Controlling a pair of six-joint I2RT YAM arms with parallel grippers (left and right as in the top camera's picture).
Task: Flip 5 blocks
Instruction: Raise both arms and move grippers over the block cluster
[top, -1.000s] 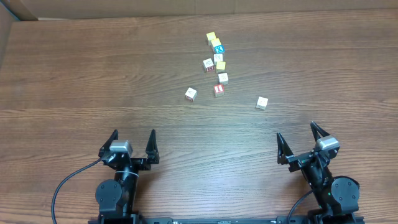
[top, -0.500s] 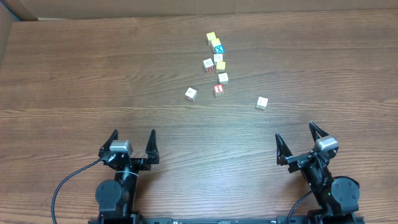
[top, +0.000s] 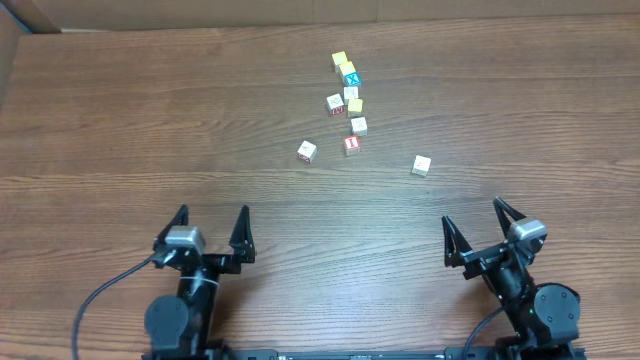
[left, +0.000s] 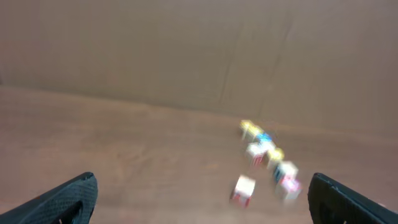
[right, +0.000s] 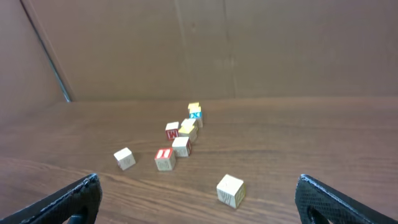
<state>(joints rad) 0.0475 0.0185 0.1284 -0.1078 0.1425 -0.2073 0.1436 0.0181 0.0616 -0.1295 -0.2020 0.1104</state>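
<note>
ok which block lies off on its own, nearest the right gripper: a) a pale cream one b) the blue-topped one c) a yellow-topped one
a, the pale cream block lies apart from the cluster, on the side of the right gripper, whose jaws stand open and empty.

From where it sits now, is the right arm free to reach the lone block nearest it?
Likely yes: the right gripper is open and empty, and only bare table lies between it and the lone block.
</note>
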